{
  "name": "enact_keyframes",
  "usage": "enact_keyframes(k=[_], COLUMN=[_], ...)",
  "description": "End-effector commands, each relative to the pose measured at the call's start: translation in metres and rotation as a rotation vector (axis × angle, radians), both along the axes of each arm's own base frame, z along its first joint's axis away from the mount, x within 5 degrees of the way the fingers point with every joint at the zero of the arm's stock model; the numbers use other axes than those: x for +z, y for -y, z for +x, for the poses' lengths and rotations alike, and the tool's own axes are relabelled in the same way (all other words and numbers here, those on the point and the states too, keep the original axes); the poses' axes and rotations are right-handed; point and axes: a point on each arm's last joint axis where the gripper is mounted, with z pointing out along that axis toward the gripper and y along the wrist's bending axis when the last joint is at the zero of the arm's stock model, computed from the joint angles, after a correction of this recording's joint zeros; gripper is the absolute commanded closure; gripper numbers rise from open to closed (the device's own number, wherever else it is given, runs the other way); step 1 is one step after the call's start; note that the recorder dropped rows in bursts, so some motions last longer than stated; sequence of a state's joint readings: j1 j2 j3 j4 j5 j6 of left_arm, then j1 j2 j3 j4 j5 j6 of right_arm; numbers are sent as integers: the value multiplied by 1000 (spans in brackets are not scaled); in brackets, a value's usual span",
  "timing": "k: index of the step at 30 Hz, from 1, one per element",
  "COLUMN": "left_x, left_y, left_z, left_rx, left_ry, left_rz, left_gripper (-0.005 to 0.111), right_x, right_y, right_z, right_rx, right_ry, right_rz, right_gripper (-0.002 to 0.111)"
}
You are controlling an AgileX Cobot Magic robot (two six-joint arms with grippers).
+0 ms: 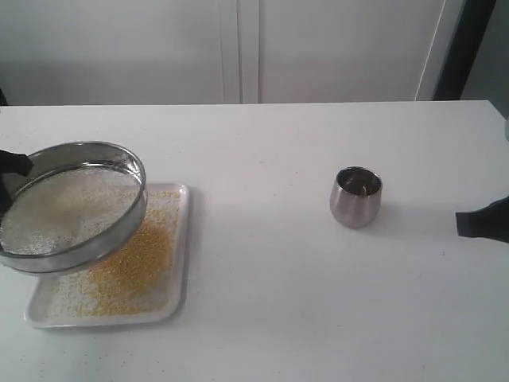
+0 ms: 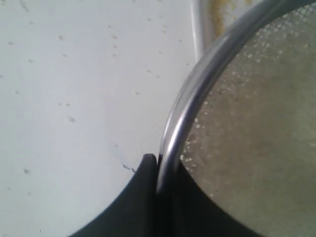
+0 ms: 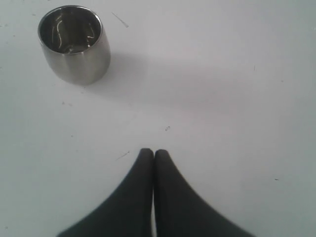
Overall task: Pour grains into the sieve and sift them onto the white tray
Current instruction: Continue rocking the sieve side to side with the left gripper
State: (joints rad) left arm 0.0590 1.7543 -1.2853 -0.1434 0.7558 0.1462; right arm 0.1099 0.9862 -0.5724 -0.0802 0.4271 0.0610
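The sieve (image 1: 71, 205) hangs tilted above the left part of the white tray (image 1: 181, 239), its mesh covered with pale coarse grains (image 1: 67, 208). Fine golden grains (image 1: 139, 267) lie spread across the tray under and beside it. My left gripper (image 1: 14, 165) is shut on the sieve's steel rim (image 2: 180, 123) at its far-left edge; one finger sits outside the rim, the other inside over the mesh (image 2: 256, 123). My right gripper (image 3: 153, 154) is shut with nothing in it, over bare table at the right edge (image 1: 483, 220).
A small rounded steel cup (image 1: 355, 196) stands upright right of centre, between the tray and my right gripper; it looks empty in the right wrist view (image 3: 74, 43). The white tabletop (image 1: 262, 318) runs back to a pale wall.
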Motion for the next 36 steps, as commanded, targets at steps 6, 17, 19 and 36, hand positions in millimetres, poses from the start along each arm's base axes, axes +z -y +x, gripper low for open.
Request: enact_keyframes(k=[6,17,19,36], left_x=[7,7,6,17], left_y=[26,71,59,-15], left_z=[-13,-23,-26,-25], left_rx=[-165,-273,-281,-24], left_ry=[-10,44,-4,32], left_rz=[102,-12,44,-1], left_gripper=[107,107,107,107], right_x=[0,0,0,0], right_y=[0,0,0,0], right_z=[-1,-1,-1,-1], right_rx=[-19,-19,-19,-19], right_ry=[10,8,6,10], right_rz=[24,24,23,24], right_gripper=[108,108,108,108])
